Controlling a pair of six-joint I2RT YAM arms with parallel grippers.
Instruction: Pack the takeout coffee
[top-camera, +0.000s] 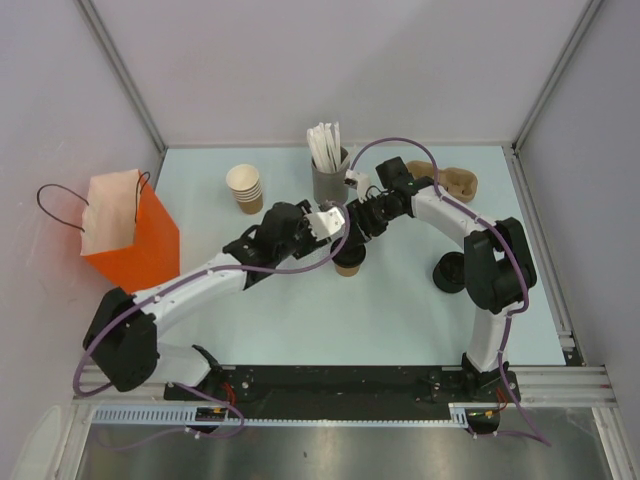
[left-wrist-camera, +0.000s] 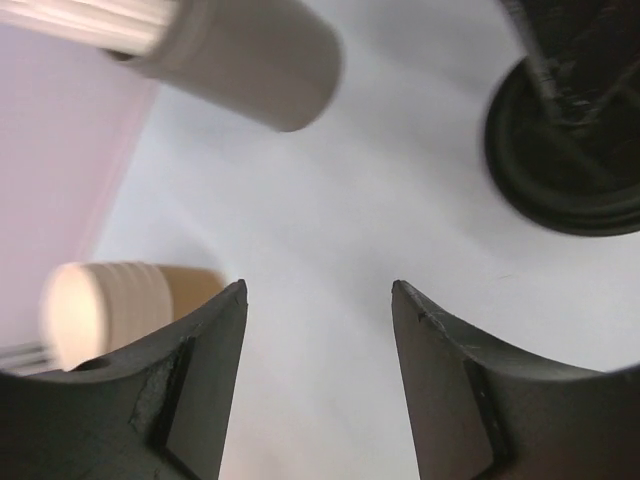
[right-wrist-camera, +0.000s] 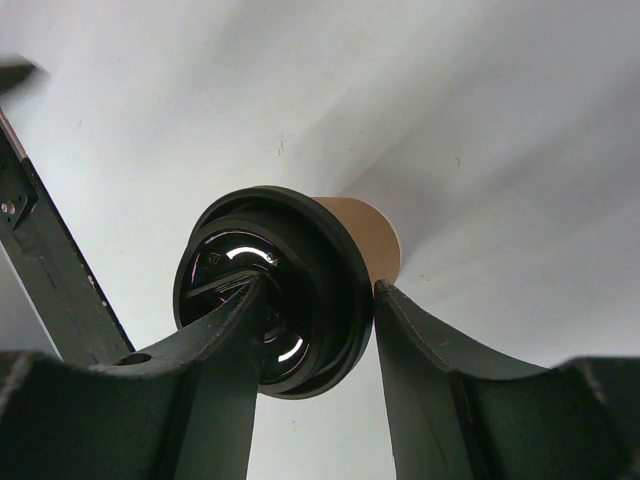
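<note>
**A:** The right gripper (right-wrist-camera: 320, 288) is down over the takeout coffee (top-camera: 348, 266), which stands mid-table just ahead of both wrists. A black lid (right-wrist-camera: 325, 255) sits on its rim, so I'd call this the capping step, and nearly done.

**B:** Is it clamped on?

**A:** I can't tell. One finger crosses in front of the lid's dome. The other rests against the lid's edge, where the tan wall begins. It could be pressing or pinching, and the wrist view won't separate the two.

**B:** And the left gripper (left-wrist-camera: 318, 290)?

**A:** Its jaws are apart, with nothing between them but bare table (left-wrist-camera: 330, 200). It hovers right beside the cup.

**B:** What comes next?

**A:** My read is that the cup goes to the orange paper bag (top-camera: 150, 240), standing open at the left. That's the left arm's side, so it means a hand-over or a long carry, and the cup must stay upright either way.

**B:** How will it handle?

**A:** The cup wall is tapered, matte paper, probably thin enough to dent under a hard squeeze. The lid is glossy moulded plastic, round and ridged, and likely slick. I'd grip the wall below the rim, not the dome. The bag is creased paper with a thin cord handle and a floppy mouth.
</note>
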